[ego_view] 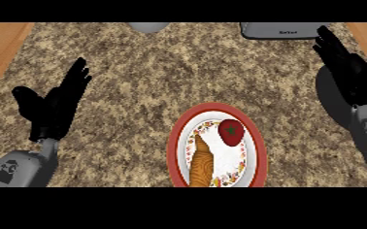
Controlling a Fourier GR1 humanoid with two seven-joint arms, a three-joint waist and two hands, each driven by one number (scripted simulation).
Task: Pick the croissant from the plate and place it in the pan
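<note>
Croissant (201, 166) on plate (177, 145), long axis vertical, tip up; both hands open, empty.

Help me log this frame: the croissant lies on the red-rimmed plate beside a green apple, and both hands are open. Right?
Not quite. The head view shows a red tomato, not a green apple, beside the croissant on the plate. Left hand and right hand are open.
</note>
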